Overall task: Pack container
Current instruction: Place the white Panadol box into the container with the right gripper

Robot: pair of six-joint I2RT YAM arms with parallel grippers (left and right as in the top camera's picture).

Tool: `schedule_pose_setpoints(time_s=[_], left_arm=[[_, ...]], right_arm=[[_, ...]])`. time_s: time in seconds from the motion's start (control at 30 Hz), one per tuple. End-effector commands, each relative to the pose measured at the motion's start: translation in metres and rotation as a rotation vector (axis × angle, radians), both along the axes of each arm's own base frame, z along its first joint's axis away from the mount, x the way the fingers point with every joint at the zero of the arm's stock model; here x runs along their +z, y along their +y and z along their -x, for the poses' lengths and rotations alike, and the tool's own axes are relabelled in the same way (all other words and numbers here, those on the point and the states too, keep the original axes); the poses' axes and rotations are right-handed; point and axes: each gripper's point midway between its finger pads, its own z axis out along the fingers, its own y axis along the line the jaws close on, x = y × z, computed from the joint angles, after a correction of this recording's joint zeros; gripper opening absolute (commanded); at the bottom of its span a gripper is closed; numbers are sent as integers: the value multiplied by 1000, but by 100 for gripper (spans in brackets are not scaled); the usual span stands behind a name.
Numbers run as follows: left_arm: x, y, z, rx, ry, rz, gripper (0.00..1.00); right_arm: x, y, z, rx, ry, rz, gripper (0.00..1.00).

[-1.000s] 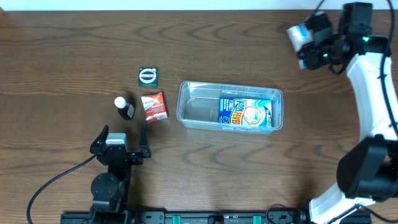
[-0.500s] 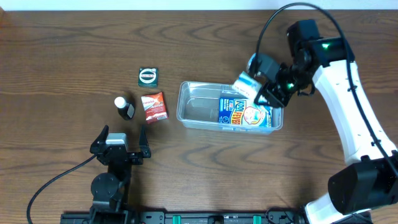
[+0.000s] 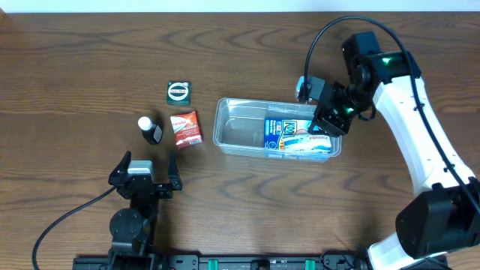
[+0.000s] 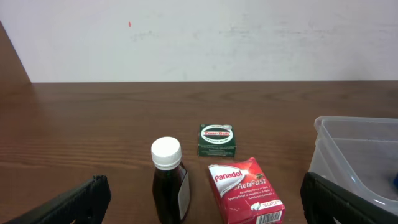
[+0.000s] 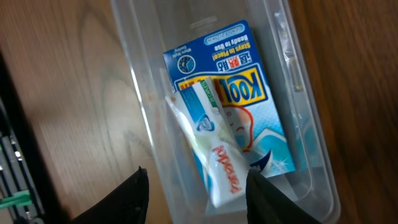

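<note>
The clear plastic container (image 3: pixel 238 127) lies mid-table. A blue box (image 3: pixel 289 132) lies inside its right half, with a white box with red lettering (image 3: pixel 309 145) on top. My right gripper (image 3: pixel 325 118) hovers over the container's right end, open. In the right wrist view the white box (image 5: pixel 211 149) lies on the blue box (image 5: pixel 233 93) inside the container (image 5: pixel 283 37), between my right gripper's (image 5: pixel 196 199) spread fingers. My left gripper (image 3: pixel 146 174) is open and empty near the front edge.
Left of the container are a red Panadol box (image 3: pixel 186 128), a dark bottle with a white cap (image 3: pixel 150 129) and a green tin (image 3: pixel 178 91). The left wrist view shows the bottle (image 4: pixel 168 183), Panadol box (image 4: pixel 244 190), tin (image 4: pixel 216 139) and container corner (image 4: pixel 348 146).
My right arm swung from the back right corner down to the container with the white box. The white box now lies on the blue box. The left arm has not moved.
</note>
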Motion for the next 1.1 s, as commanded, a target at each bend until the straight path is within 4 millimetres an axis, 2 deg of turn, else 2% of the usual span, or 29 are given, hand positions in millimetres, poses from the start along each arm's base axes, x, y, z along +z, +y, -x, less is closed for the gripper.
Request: schedule_pose_setpoints(time_s=[0.0, 0.17, 0.3, 0.47, 0.5, 0.53, 0.6, 0.67, 0.73, 0.87, 0.97, 1.07], left_arm=[[-18, 4, 0, 21, 50, -13, 98], [-18, 4, 0, 20, 50, -13, 98], [-18, 4, 0, 21, 50, -13, 98], [-18, 4, 0, 21, 50, -13, 98], [-18, 4, 0, 21, 50, -13, 98], [-18, 4, 0, 21, 50, -13, 98], [-18, 4, 0, 21, 50, -13, 98], [-18, 4, 0, 21, 50, -13, 98], [-18, 4, 0, 21, 50, -13, 98], [-18, 4, 0, 21, 50, -13, 98], [-18, 4, 0, 21, 50, -13, 98], [-18, 4, 0, 21, 47, -13, 98]], right_arm=[[-5, 0, 1, 23, -23, -7, 49], [-12, 2, -7, 16, -51, -16, 49], [0, 12, -12, -5, -61, -77, 50], [43, 28, -10, -5, -59, -192, 67], [56, 29, -11, -18, -69, -203, 79], [65, 28, -14, -42, -80, -204, 99], [83, 21, -23, -117, -112, -186, 99], [100, 7, -37, -228, -163, -144, 99], [112, -16, -56, -394, -216, -89, 99], [131, -97, -93, -985, -270, -25, 99], [136, -158, -103, -1322, -285, -42, 99], [135, -192, -100, -1417, -290, -33, 99]])
